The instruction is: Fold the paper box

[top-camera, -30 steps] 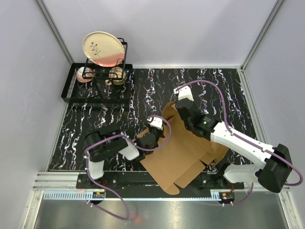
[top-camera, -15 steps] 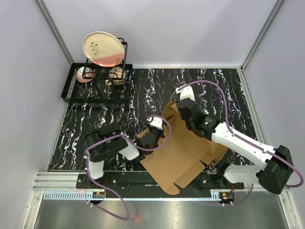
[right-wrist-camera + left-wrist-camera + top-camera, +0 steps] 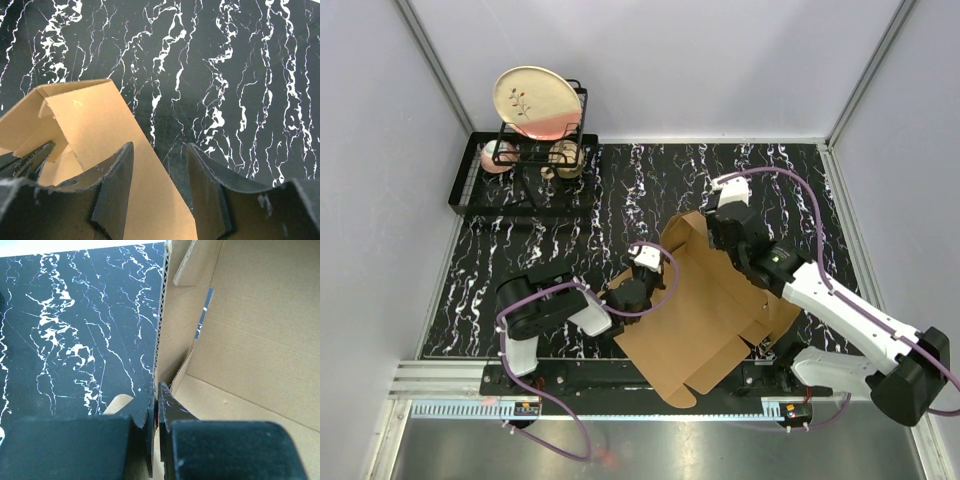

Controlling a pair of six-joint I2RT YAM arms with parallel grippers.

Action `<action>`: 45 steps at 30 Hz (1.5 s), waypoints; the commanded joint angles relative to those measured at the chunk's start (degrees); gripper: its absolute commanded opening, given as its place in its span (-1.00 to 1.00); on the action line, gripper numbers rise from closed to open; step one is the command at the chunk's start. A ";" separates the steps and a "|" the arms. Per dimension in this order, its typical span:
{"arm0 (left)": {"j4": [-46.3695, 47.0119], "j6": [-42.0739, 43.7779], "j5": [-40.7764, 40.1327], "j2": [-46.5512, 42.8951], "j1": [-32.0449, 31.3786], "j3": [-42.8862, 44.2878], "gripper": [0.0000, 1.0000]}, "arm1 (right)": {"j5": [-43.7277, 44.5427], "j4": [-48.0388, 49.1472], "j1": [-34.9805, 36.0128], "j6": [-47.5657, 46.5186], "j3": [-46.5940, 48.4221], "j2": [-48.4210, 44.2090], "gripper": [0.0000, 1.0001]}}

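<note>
We judge the paper box [image 3: 705, 310], on the marbled table [image 3: 620, 190] before the arm bases, only partly folded: the left gripper [image 3: 159, 405] pinches one raised wall, the right gripper [image 3: 160, 150] hangs with fingers [image 3: 117, 175] apart over the far corner, and the near flaps lie flat.

You see the paper box [image 3: 700, 310] as plain brown cardboard, matt; its cut edge shows corrugated fluting in the left wrist view. The tabletop [image 3: 620, 190] is black with white marble veining, smooth with a faint sheen. The right fingers [image 3: 114, 185] look like dark matt plastic, lightly scuffed. The dish rack [image 3: 463, 180] is black, with thin wire uprights. The plate [image 3: 532, 98] has a glossy cream glaze.
</note>
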 commanded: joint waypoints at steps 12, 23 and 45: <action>18.45 0.22 1.15 -2.52 -0.37 -1.16 -0.97 | -5.84 -4.44 -2.51 3.16 -5.62 -6.80 0.05; 18.09 4.34 -3.24 -4.01 -0.19 -1.87 -1.00 | -3.91 -5.23 -2.51 2.37 -4.13 -6.11 0.05; 20.56 4.35 -2.28 -7.00 8.42 -6.70 -1.00 | -8.13 -0.31 -2.51 -1.23 2.90 -0.30 0.06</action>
